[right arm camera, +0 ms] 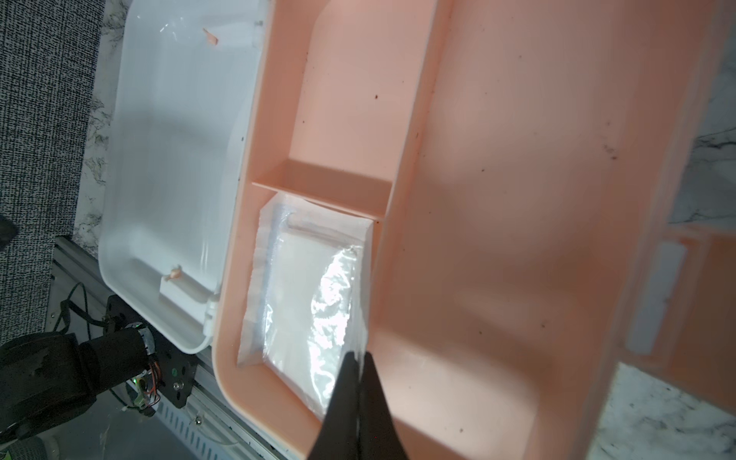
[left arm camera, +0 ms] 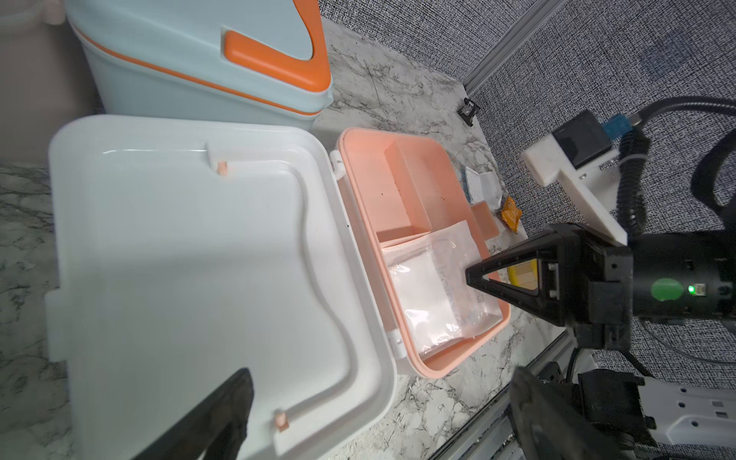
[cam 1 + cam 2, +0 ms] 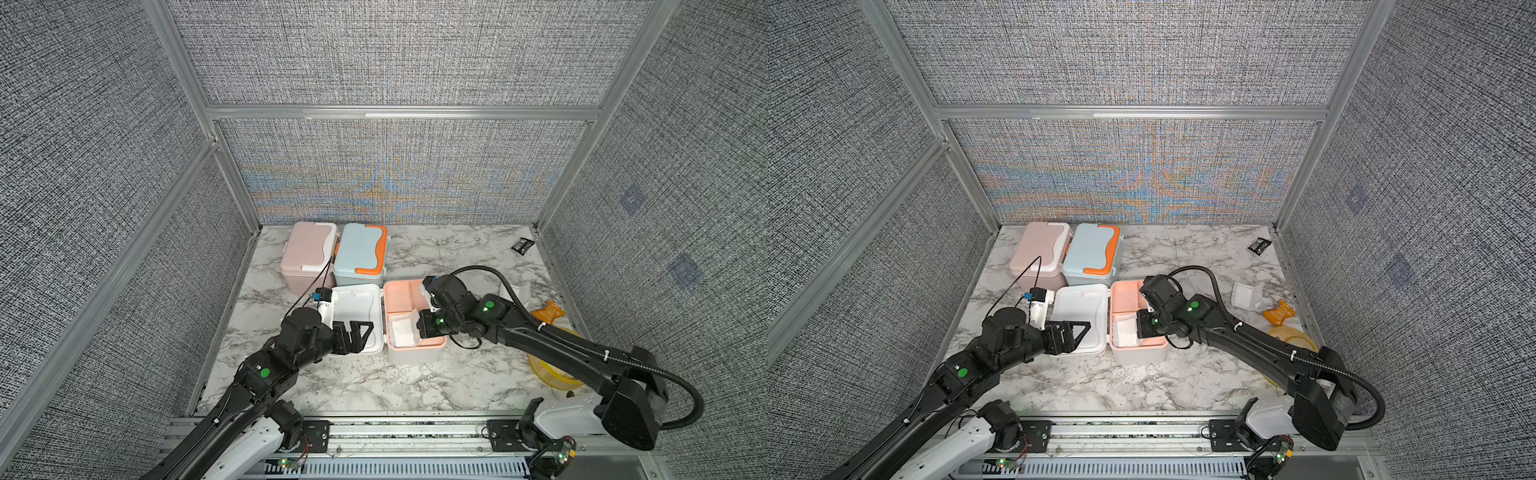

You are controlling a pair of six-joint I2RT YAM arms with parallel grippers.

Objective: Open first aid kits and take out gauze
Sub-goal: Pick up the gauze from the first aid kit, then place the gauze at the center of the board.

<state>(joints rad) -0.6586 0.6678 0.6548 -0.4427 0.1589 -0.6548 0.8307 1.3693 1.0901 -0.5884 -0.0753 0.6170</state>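
Gauze (image 1: 302, 302) lies in the open peach kit (image 3: 415, 353), lower centre in a top view; my right gripper (image 1: 360, 358) is pinched shut on its wrapper, not lifted yet. My left gripper (image 3: 365, 336) gapes over the lid (image 3: 357, 299). Pink kit (image 3: 307, 253) and blue kit (image 3: 359, 249), above, are closed.

No legible text or labels

A robotics lab test cell is being shown: a marble-patterned tabletop (image 3: 374, 386) is being enclosed on three sides by grey fabric panels (image 3: 395, 54) set in aluminium framing (image 3: 399, 112), while a left arm (image 3: 266, 370) and a right arm (image 3: 561, 349) are being carried on a slotted metal rail (image 3: 415, 432) at the front.
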